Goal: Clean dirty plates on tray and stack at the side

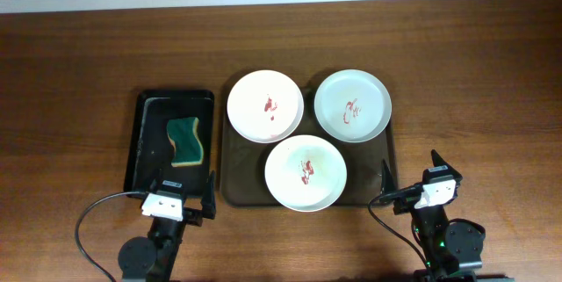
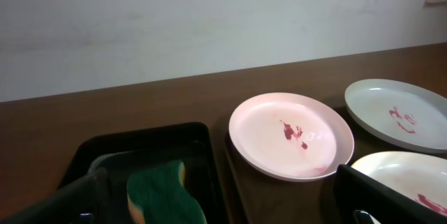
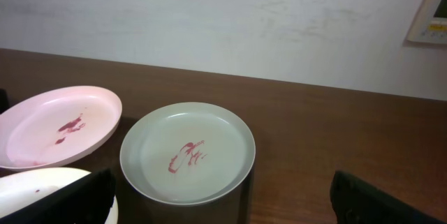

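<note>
The overhead view looks straight down from high above the table. It takes in the whole tray, with the left arm and right arm at the frame's lower edge. The left wrist view sits low and close, facing the wall, with the sponge at lower left. The right wrist view faces likewise. Both wrist views share the pinkish plate and the greenish plate.

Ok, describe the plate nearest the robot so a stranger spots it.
Start at the large dark brown tray. On it, a far-left plate and a far-right plate sit side by side; the third plate lies alone in front of them, at the near rim.
</note>
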`<state>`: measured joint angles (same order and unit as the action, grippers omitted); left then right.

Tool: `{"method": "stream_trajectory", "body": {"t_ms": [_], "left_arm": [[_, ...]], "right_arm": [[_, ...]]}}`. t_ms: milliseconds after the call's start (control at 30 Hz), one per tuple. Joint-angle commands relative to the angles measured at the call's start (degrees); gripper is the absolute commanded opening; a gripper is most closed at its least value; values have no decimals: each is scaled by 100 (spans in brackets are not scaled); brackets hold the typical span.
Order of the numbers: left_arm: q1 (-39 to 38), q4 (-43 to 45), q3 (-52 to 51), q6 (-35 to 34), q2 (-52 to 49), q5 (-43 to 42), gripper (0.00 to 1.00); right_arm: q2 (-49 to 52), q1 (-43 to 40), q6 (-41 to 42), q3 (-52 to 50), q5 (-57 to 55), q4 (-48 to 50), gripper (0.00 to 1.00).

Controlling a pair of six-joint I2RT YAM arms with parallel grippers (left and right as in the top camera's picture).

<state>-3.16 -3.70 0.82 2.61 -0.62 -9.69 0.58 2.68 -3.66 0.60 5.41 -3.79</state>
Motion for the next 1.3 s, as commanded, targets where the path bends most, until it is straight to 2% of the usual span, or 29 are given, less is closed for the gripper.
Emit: {"method": "stream_trajectory", "body": {"t_ms": [0, 300, 433, 600, 700, 767, 933, 967, 1067, 1167, 1267], "left_arm": [[-17, 0, -28, 92, 28, -101, 100], [-17, 2, 4, -83, 28, -151, 99], [-17, -654, 463, -304, -70, -92, 99], [-17, -1185, 1355, -302, -1010, 223, 99], [-15, -1436, 2122, -302, -2269, 223, 99], [-15, -1788, 2704, -302, -3058, 221, 99], [-15, -3206, 4695, -299, -5206, 232, 99], [-15, -3834, 5311, -299, -5768, 247, 99], [-15, -4819, 6133, -282, -6575, 382, 99], [-17, -4843, 6175, -282, -6861, 317, 99], [-11, -4249, 6175, -304, -7029, 568, 99]], "right_arm": [[-37, 48, -20, -28, -7, -31, 99], [-37, 48, -15, -28, 251, 74, 99], [-37, 31, 450, 42, 291, 74, 99], [216, 31, 566, 706, 184, -763, 99], [855, 31, 1029, 1384, 190, -1228, 99], [1425, 31, 1043, 1843, 291, -1497, 99], [3469, 31, 1038, 3519, 474, -2669, 99], [4065, 31, 1038, 4061, 472, -3217, 99], [4968, 31, 1010, 4944, 448, -4044, 99], [5608, 31, 1016, 5421, 796, -4277, 99], [5869, 31, 1014, 5421, 1093, -4144, 99]]}}
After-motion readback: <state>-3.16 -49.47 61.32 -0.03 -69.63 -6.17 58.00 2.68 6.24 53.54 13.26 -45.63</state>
